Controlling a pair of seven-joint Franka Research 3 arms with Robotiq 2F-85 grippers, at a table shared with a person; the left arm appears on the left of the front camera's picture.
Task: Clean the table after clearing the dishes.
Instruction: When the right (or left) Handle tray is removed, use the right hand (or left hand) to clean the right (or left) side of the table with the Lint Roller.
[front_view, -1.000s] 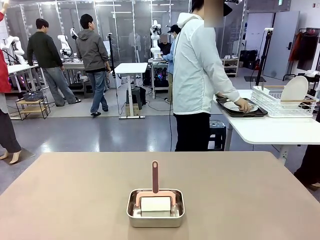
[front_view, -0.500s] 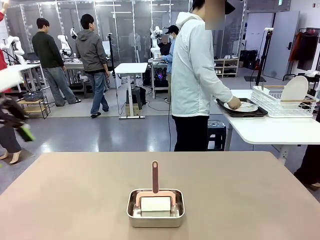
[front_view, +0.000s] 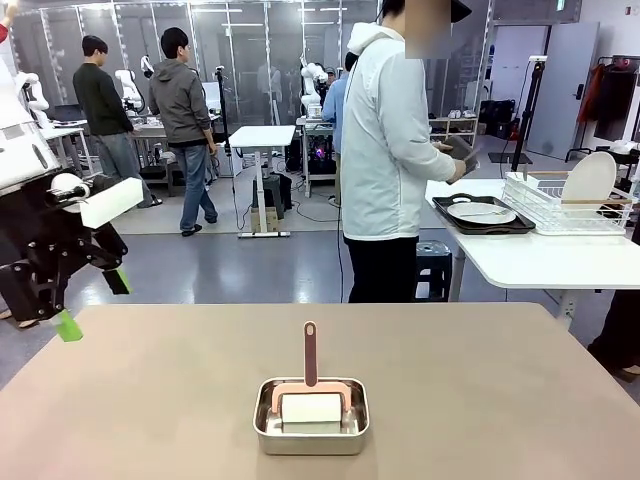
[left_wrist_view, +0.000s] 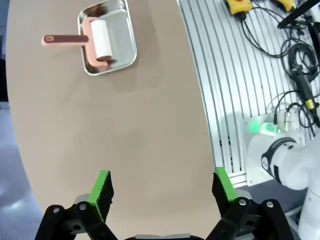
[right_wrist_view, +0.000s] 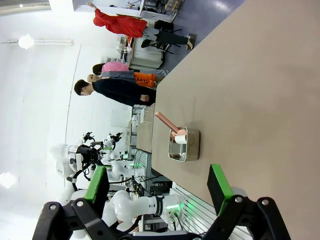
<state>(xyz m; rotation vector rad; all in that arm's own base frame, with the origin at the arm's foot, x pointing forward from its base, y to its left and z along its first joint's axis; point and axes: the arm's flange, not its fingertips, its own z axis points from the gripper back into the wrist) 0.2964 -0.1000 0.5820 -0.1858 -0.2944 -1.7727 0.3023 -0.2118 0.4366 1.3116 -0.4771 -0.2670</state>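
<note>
The taupe-brown table (front_view: 480, 390) bears a small steel pan (front_view: 311, 418) holding a pink-handled white roller (front_view: 310, 385). One of the dishes, a cream plate (front_view: 480, 212) on a dark tray (front_view: 445, 210), lies on the white side table beside the person. My left gripper (front_view: 92, 303) hangs open above the table's left far corner. In the left wrist view that gripper (left_wrist_view: 162, 187) is open over bare tabletop (left_wrist_view: 125, 130), far from the pan (left_wrist_view: 106, 42). My right gripper (right_wrist_view: 157, 184) is open and holds nothing, with the pan (right_wrist_view: 184, 145) well beyond it.
A person in a white jacket (front_view: 385, 150) stands at the white side table (front_view: 540, 260), holding a dark object (front_view: 458, 150). A wire dish rack (front_view: 570, 205) with an upright plate stands there. Other people stand farther back. A metal frame with cables (left_wrist_view: 240, 75) borders the table.
My left arm has swung into the front view from the left and come lower, toward the table. The person has lifted the hand off the plate and now holds a dark object.
</note>
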